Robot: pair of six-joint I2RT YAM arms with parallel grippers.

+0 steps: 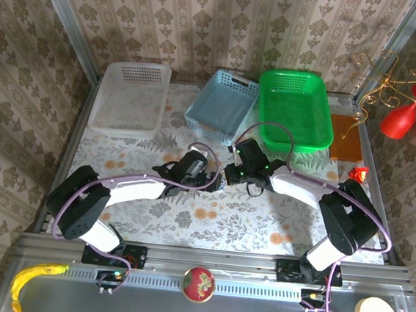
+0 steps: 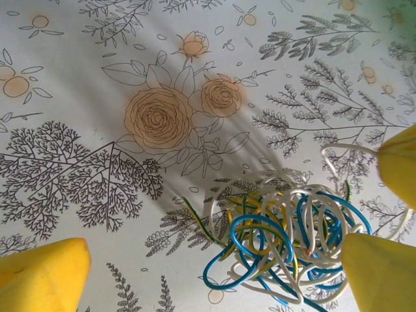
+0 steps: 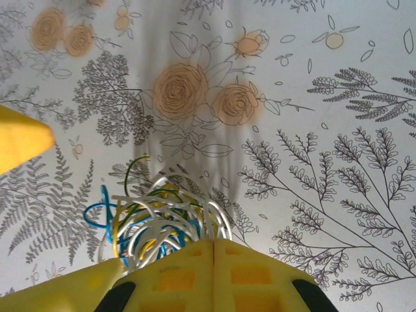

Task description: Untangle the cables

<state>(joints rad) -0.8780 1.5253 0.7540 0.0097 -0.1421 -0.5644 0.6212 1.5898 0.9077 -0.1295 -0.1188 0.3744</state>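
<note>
Flanking blue basket, white basket and green basket; cables in right hand.

Cables hung bunched in one tangle of blue, white and yellow-green strands, loose loops spilling outward, over the floral table.

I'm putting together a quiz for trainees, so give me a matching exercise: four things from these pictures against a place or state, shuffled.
1 left gripper
2 right gripper
3 green basket
4 banana

A at the back, right
B shut on the cables
C in front, far left
D open

Pairs: 1-D, 2-B, 3-A, 4-C
</note>
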